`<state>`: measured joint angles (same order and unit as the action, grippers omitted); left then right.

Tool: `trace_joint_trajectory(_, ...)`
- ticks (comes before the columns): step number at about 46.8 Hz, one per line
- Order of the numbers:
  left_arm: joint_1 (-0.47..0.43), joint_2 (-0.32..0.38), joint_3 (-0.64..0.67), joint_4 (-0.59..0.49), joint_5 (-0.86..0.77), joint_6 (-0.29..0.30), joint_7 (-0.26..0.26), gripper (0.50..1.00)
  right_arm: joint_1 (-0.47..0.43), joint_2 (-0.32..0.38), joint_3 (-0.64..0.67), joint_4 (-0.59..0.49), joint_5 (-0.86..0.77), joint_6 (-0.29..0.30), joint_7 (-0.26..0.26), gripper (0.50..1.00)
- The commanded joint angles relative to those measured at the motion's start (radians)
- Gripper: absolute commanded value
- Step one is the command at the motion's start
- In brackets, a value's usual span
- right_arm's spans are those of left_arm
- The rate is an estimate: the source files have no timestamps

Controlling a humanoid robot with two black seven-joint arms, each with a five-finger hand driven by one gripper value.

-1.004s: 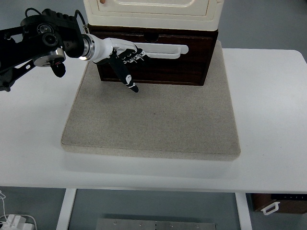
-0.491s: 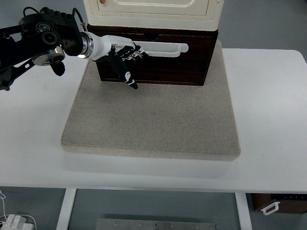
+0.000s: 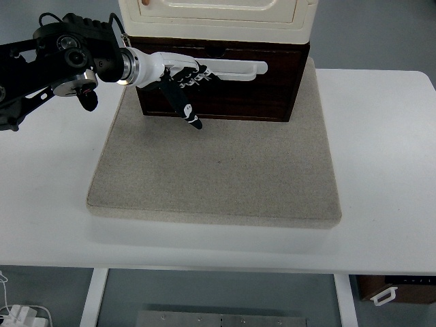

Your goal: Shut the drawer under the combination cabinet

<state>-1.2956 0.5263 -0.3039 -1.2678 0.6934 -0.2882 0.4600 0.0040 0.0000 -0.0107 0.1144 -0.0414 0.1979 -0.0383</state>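
The left hand [image 3: 178,80] lay against the face of the dark wooden drawer [image 3: 218,85], its fingers [image 3: 193,76] loosely extended over the left end of the white handle [image 3: 228,69] and gripping nothing — the thumb pointed down toward the mat. No right hand showed. The drawer sat beneath the cream cabinet [image 3: 216,19], at the far edge of the grey mat [image 3: 216,167] on the white table [image 3: 381,163], its front appearing almost flush under the cabinet body. It looked rigid and fairly heavy, likely to slide stiffly rather than give — so a flat push on the panel near its middle, or on the handle bar, would probably serve better than a grasp. An off-centre push might skew it.
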Motion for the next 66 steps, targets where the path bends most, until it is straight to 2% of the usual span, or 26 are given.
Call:
trace_joint_trajectory(1,0.004,0.001,0.0,-0.034,-0.009,-0.012,-0.01,1.0,0.001,0.0,0.0,-0.001,0.0,0.0,0.0,0.952)
trace_joint_trajectory(9,0.022,-0.002,0.0,-0.123,-0.015,-0.028,-0.055,1.0,0.001,0.0,0.0,0.001,0.0,0.0,0.0,0.952)
trace_joint_trajectory(18,0.053,-0.005,-0.101,-0.188,-0.037,-0.074,-0.222,1.0,0.001,0.0,0.0,0.001,0.0,0.0,0.0,0.952)
trace_joint_trajectory(28,0.065,-0.003,-0.248,-0.186,-0.081,-0.091,-0.363,1.0,0.001,0.0,0.0,0.001,0.0,0.0,0.0,0.952)
trace_joint_trajectory(38,0.11,-0.002,-0.454,-0.174,-0.104,-0.091,-0.429,1.0,0.001,0.0,0.0,-0.001,0.0,0.0,0.0,0.952)
trace_joint_trajectory(46,0.121,-0.003,-0.641,-0.114,-0.129,-0.091,-0.475,1.0,0.001,0.0,0.0,0.001,0.0,0.0,0.0,0.952)
trace_joint_trajectory(58,0.121,-0.002,-0.866,0.033,-0.298,-0.089,-0.485,1.0,0.001,0.0,0.0,-0.001,0.0,0.0,0.0,0.952)
trace_joint_trajectory(66,0.119,-0.002,-0.998,0.165,-0.344,-0.088,-0.485,1.0,0.001,0.0,0.0,-0.001,0.0,0.0,0.0,0.952)
